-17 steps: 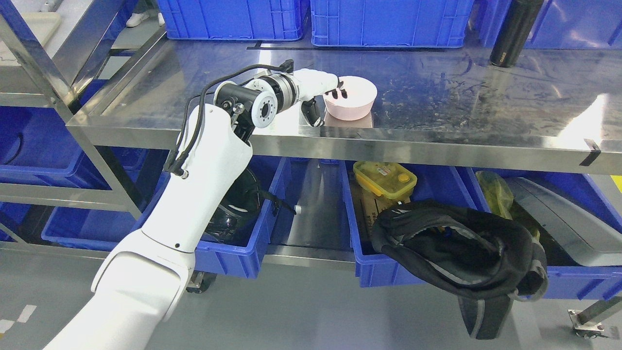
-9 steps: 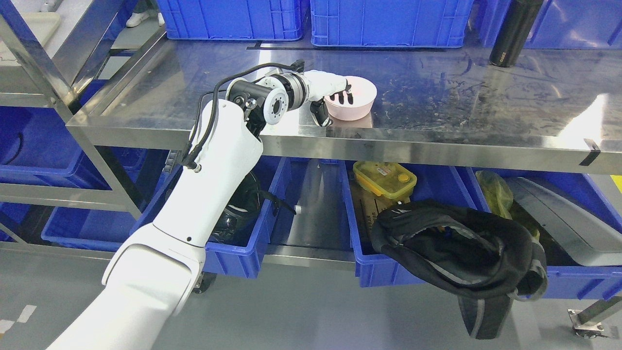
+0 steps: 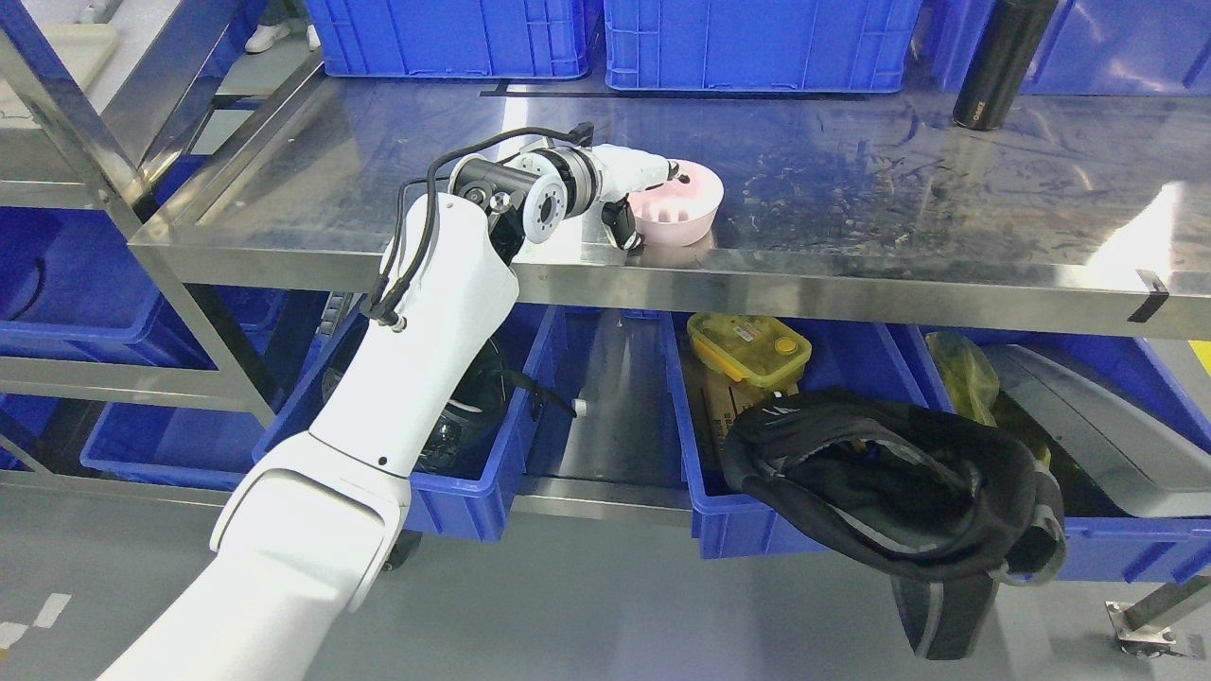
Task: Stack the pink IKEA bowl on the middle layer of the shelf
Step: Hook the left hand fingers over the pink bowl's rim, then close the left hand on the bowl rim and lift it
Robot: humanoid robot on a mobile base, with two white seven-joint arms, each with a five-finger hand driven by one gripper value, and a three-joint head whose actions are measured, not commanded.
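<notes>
A pink bowl (image 3: 698,208) sits on the steel middle shelf (image 3: 851,218), near its front edge, and tilts toward my left hand. My left hand (image 3: 649,197) comes in from the lower left and grips the bowl's left rim. Its fingers are inside the bowl and its thumb (image 3: 622,225) is outside against the wall. Only one pink bowl shows. The right arm is out of view.
Blue crates (image 3: 757,43) line the back of the shelf, with a black bottle (image 3: 998,61) at the back right. Below are blue bins (image 3: 473,492), a yellow lunch box (image 3: 749,348) and a black bag (image 3: 889,482). A steel upright (image 3: 95,170) stands at the left.
My left hand has reached further over the rim and closed on the bowl. The bowl has shifted slightly left and tipped toward the hand.
</notes>
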